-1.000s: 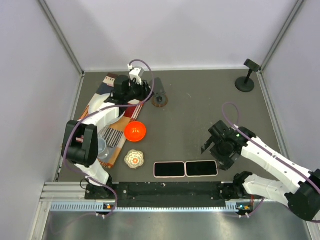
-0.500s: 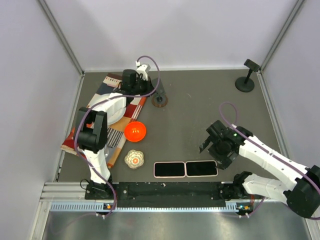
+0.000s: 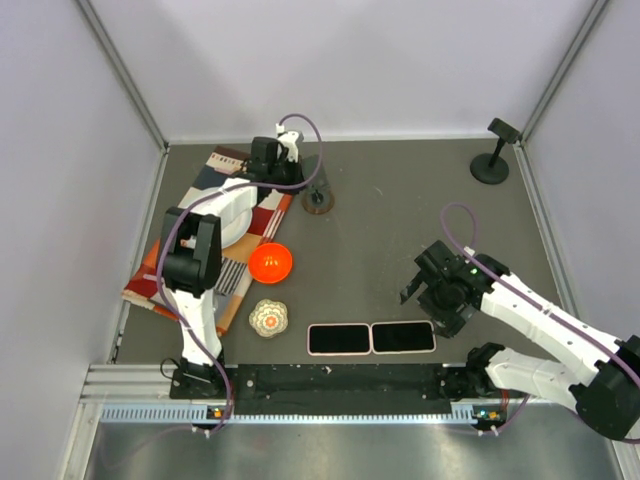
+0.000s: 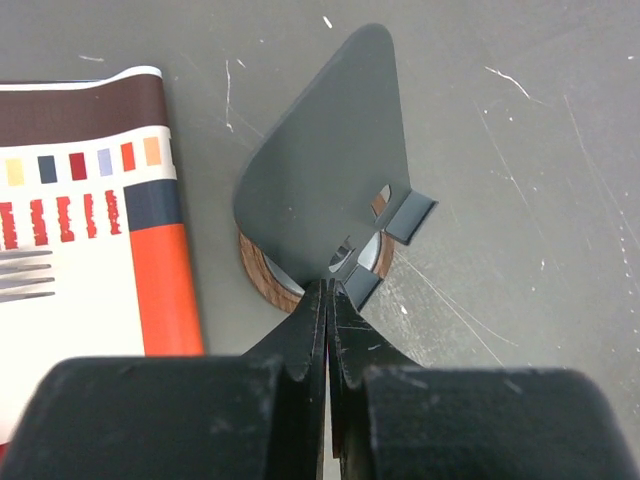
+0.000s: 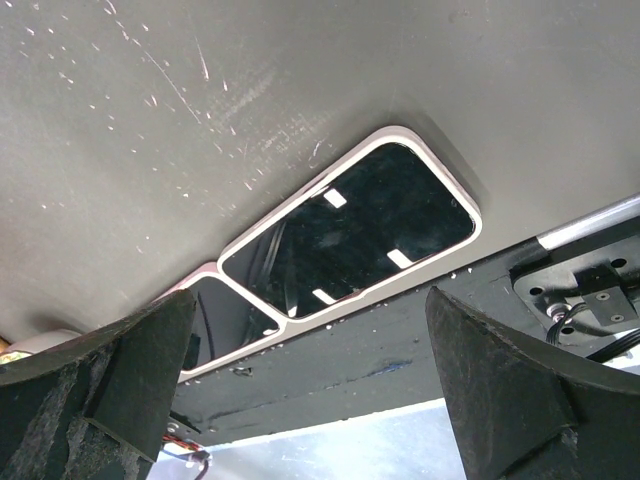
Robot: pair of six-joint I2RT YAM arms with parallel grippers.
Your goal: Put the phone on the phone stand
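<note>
My left end effector point(image 4: 327, 292) is pressed together, tips against the lower lip of the phone stand point(image 4: 325, 170), which sits toward the surface's point(image 3: 400, 230) far-left corner beside a striped mat point(image 4: 90, 230). My right end effector point(image 3: 433, 303) hangs spread wide above a phone point(image 3: 403, 337). That phone lies flat at the near edge, touching a second phone point(image 3: 338, 339).

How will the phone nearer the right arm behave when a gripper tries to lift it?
The phone lies flat on the table, so its thin edge probably offers little to grip. Its glossy screen shows bright reflections, so it is likely slippery. The second phone lies close beside it; a sideways push may move both.
</note>
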